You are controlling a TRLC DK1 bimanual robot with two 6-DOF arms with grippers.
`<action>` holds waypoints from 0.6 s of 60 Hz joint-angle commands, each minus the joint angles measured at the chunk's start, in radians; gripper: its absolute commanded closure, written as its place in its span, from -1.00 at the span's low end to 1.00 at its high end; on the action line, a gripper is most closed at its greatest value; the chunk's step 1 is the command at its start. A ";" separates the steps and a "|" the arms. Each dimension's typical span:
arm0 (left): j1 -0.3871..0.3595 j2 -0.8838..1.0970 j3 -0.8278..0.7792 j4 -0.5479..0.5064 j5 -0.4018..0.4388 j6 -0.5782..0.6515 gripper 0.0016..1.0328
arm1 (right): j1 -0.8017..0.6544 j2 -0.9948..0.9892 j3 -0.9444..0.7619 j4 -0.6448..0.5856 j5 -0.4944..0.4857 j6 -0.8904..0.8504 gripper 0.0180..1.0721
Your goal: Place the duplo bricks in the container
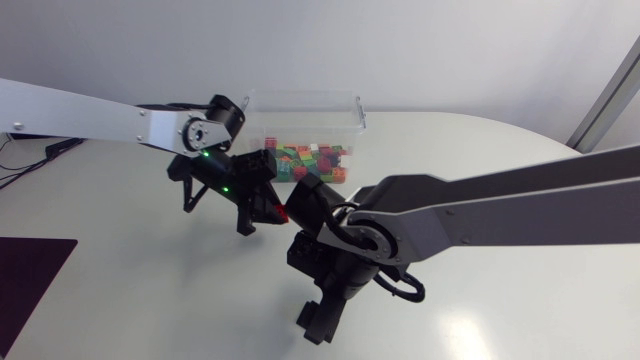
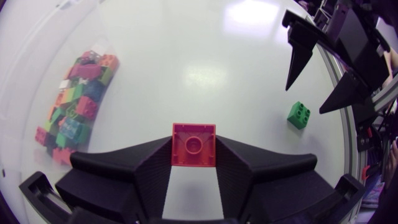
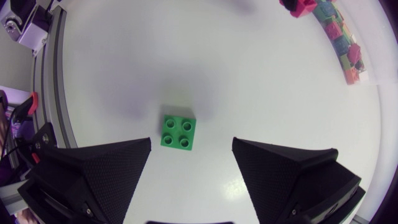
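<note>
Gripping a red brick (image 2: pixel 193 144), the left end effector (image 2: pixel 193 152) should clear the container (image 1: pixel 300 108) wall before releasing; the right end effector (image 3: pixel 192 142) hangs open over a green brick (image 3: pixel 178 132).

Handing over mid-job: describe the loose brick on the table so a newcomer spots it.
On the white table, away from the clear container of bricks, find the right gripper. Under its open fingers lies a green four-stud brick, the only one lying alone on the tabletop.

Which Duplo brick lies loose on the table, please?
The green four-stud brick under the open right gripper; the red brick is held by the left gripper, the rest are in the container.
</note>
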 commanded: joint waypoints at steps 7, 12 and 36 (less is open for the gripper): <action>0.048 -0.183 -0.095 0.027 0.009 -0.106 0.39 | 0.021 0.083 0.081 -0.048 -0.004 0.038 -0.78; 0.077 -0.243 -0.113 0.027 0.020 -0.142 0.38 | 0.024 0.109 0.107 -0.077 -0.007 0.041 -0.78; 0.174 -0.373 -0.124 0.035 0.046 -0.208 0.38 | 0.064 0.178 0.164 -0.129 -0.014 0.062 -0.59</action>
